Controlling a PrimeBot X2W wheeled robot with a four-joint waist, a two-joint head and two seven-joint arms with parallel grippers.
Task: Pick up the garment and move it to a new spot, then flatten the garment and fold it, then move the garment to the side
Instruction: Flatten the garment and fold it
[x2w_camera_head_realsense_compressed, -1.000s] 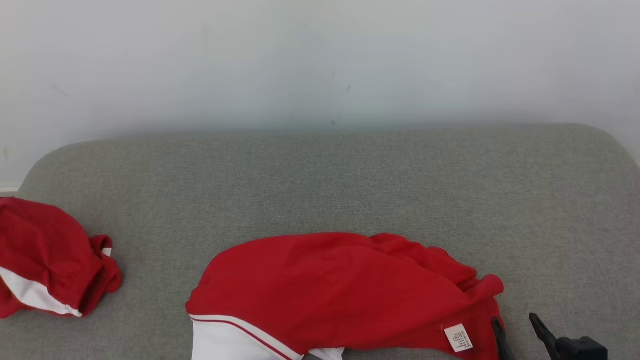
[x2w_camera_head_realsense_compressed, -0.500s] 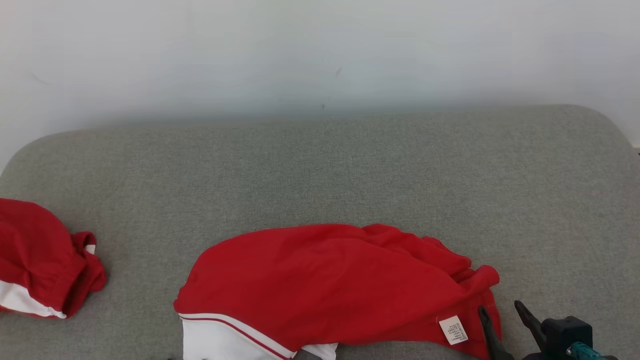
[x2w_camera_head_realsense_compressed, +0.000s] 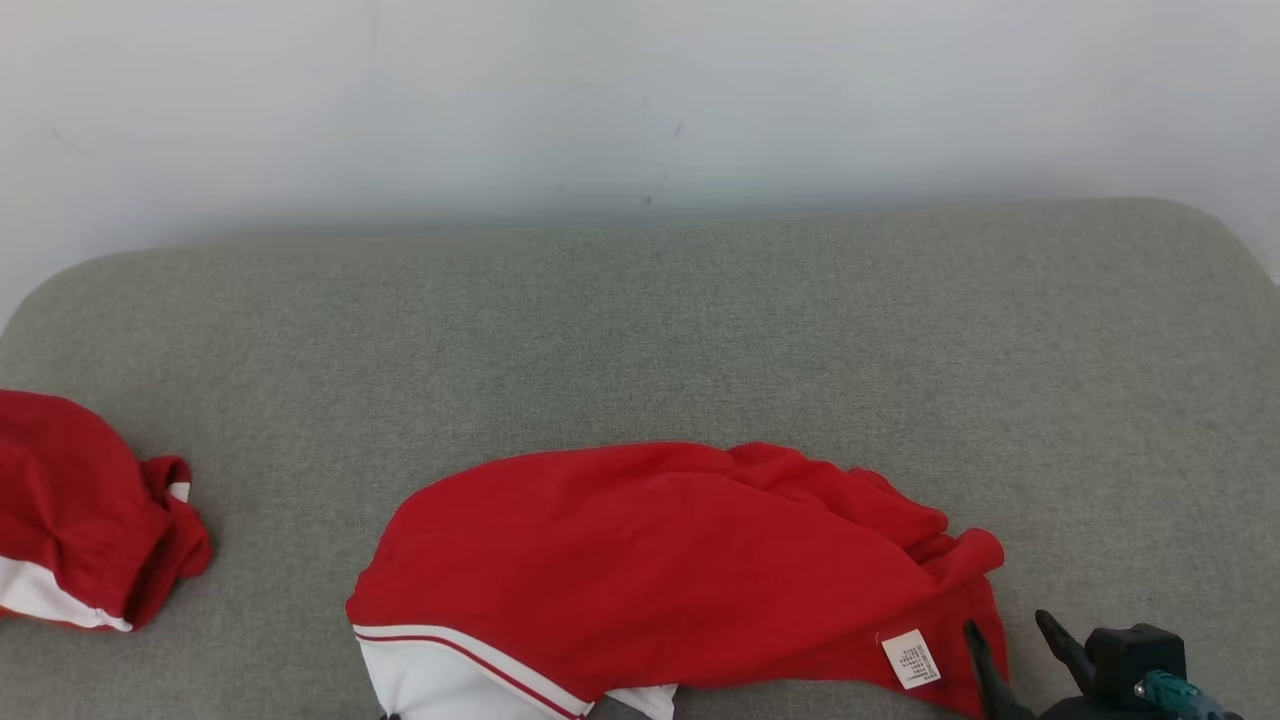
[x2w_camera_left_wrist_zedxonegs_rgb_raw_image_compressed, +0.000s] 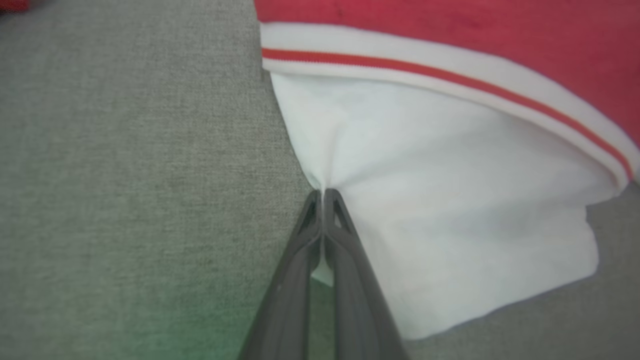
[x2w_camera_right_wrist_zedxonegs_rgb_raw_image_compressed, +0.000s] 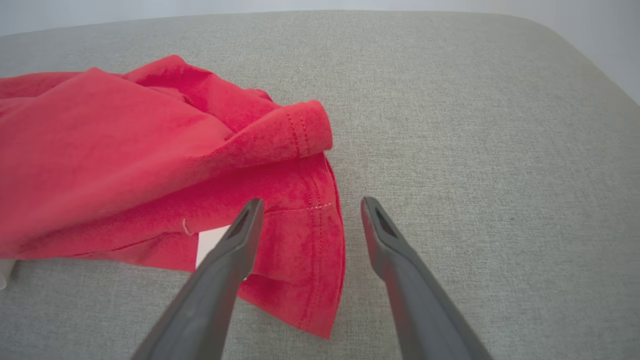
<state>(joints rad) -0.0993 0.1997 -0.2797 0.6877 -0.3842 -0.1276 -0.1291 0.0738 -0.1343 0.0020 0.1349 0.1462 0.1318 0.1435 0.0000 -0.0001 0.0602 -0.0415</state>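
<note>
From where I stand, the red garment (x2w_camera_head_realsense_compressed: 650, 560) lies rumpled along the near edge of the grey sofa cushion (x2w_camera_head_realsense_compressed: 700, 330), its white panel (x2w_camera_left_wrist_zedxonegs_rgb_raw_image_compressed: 425, 200) at the robot's left end and its care label (x2w_camera_head_realsense_compressed: 910, 658) near the right end. A second red-and-white garment (x2w_camera_head_realsense_compressed: 70, 510) sits well apart, at the far left of the cushion.

The job looks to be at its first step, getting hold of the garment so it can be lifted. The left claw (x2w_camera_left_wrist_zedxonegs_rgb_raw_image_compressed: 322, 192) is pressed together on the edge of the white panel, and the cloth puckers into creases right at its tips. The right claw (x2w_camera_right_wrist_zedxonegs_rgb_raw_image_compressed: 310, 205) stands spread apart over the red hem (x2w_camera_right_wrist_zedxonegs_rgb_raw_image_compressed: 320, 220). One of its fingers (x2w_camera_right_wrist_zedxonegs_rgb_raw_image_compressed: 240, 235) is above the fabric beside the label and the other is above bare cushion. It grips nothing yet.

I'd say the next move calls for the right claw to drop onto that hem and close, taking both layers where the cloth is doubled over. Then both arms should rise together and evenly, so the pinched white edge does not slip free as the garment leaves the cushion for its new spot.
</note>
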